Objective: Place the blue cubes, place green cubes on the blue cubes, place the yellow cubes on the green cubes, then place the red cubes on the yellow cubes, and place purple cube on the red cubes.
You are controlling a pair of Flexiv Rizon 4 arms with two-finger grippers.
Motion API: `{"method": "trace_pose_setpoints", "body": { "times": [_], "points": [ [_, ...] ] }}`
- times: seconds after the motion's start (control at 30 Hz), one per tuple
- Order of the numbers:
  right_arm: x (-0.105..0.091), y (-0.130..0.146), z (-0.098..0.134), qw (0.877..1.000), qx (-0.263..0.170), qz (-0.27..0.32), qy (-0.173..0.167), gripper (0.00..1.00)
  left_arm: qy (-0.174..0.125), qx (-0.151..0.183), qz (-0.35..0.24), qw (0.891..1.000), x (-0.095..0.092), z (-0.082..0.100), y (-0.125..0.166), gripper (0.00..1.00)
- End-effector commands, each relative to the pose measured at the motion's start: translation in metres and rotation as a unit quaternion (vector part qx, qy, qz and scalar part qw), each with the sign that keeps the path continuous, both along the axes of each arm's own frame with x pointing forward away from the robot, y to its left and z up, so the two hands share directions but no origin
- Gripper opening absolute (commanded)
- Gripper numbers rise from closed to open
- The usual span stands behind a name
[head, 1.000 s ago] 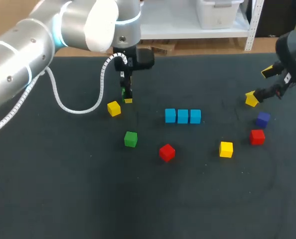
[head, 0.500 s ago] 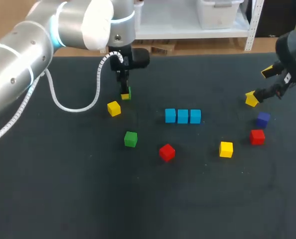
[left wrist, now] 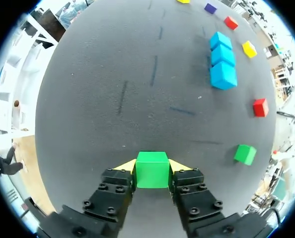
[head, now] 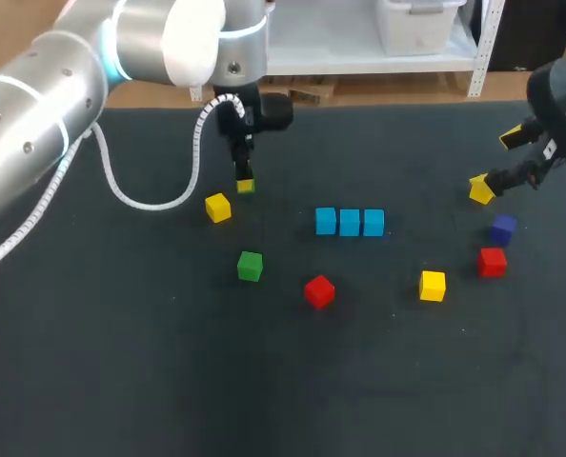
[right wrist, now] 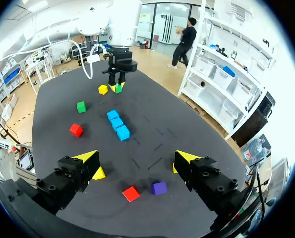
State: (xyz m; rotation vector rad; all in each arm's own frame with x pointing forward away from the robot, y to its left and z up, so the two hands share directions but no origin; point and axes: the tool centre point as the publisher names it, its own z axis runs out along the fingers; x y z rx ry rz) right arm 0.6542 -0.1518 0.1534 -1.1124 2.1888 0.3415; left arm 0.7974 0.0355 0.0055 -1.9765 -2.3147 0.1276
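**Clear lane to the blue row**
Bare surface (head: 283, 205) separates the left end effector (head: 244, 184), with its held green cube (left wrist: 152, 170), from the blue cubes (head: 350, 222). A yellow cube (head: 218, 208) sits just beside it; loose green cube (head: 250, 266) and red cube (head: 319, 291) lie aside.

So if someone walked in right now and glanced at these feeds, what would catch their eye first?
Probably the green cube clamped in the left gripper, at the far side of the table just behind a loose yellow cube. Next, the three blue cubes lined up close together mid-table, with the right gripper hanging wide open at the right edge.
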Motion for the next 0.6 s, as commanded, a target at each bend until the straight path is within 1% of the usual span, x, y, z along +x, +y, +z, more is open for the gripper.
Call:
{"method": "trace_pose_setpoints", "body": {
  "times": [0.03, 0.1, 0.13, 0.2, 0.23, 0.3, 0.4, 0.6],
  "points": [
    [-0.001, 0.0, 0.0, 1.0, 0.0, 0.0, -0.001, 1.0, 0.004, 0.008, 0.013, 1.0, -0.008, 0.02, -0.002, 0.0],
    [-0.001, 0.0, 0.0, 1.0, 0.0, 0.0, -0.001, 1.0, 0.01, 0.006, 0.024, 1.0, -0.011, 0.027, -0.003, 0.0],
    [-0.001, 0.0, 0.0, 1.0, 0.0, 0.0, -0.001, 1.0, 0.02, 0.002, 0.033, 0.999, -0.012, 0.031, -0.004, 0.0],
    [-0.001, 0.0, 0.0, 1.0, 0.0, 0.0, -0.001, 1.0, 0.011, 0.013, 0.036, 0.999, -0.015, 0.036, -0.008, 0.0],
    [-0.001, 0.0, 0.0, 1.0, 0.0, 0.0, -0.001, 1.0, 0.011, 0.012, 0.039, 0.999, -0.016, 0.039, -0.01, 0.0],
    [-0.001, 0.0, 0.0, 1.0, 0.0, 0.0, -0.001, 1.0, -0.002, 0.018, 0.035, 0.999, -0.02, 0.045, -0.017, 0.0],
    [-0.001, 0.0, 0.0, 1.0, 0.0, 0.0, -0.001, 1.0, -0.009, 0.014, 0.026, 1.0, -0.026, 0.052, -0.03, 0.0],
    [-0.001, 0.0, 0.0, 1.0, 0.0, 0.0, -0.001, 1.0, -0.012, 0.007, 0.002, 1.0, -0.04, 0.062, -0.057, 0.0]
  ]
}}
